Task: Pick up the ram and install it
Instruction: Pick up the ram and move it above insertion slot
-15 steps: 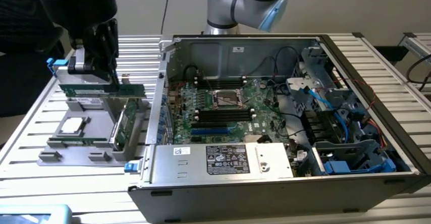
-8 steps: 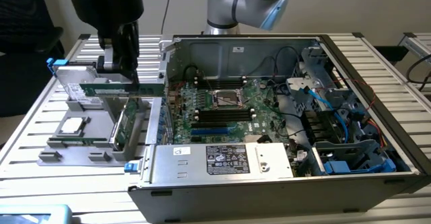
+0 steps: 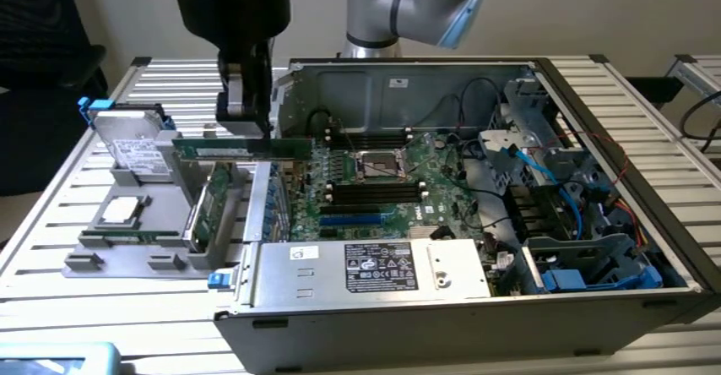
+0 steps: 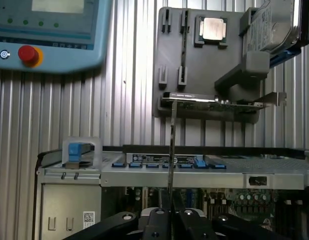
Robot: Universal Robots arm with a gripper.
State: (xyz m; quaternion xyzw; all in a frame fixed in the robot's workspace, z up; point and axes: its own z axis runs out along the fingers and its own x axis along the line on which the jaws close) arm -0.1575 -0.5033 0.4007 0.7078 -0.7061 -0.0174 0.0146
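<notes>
Open PC case [image 3: 451,333] on the bench, grey parts holder [image 3: 124,252] just beside it at the exterior view's left. My gripper [image 3: 246,128] is pinched on the ram [image 3: 242,149], held level over the case edge next to the holder. Stick looks light and stiff but thin & fragile, so I'd hold the top edge mid-length, never chips or contacts. Wrist cam sees it edge-on, faces hidden. Notch, and latches on the black slots [image 3: 372,193], too small to tell.
</notes>
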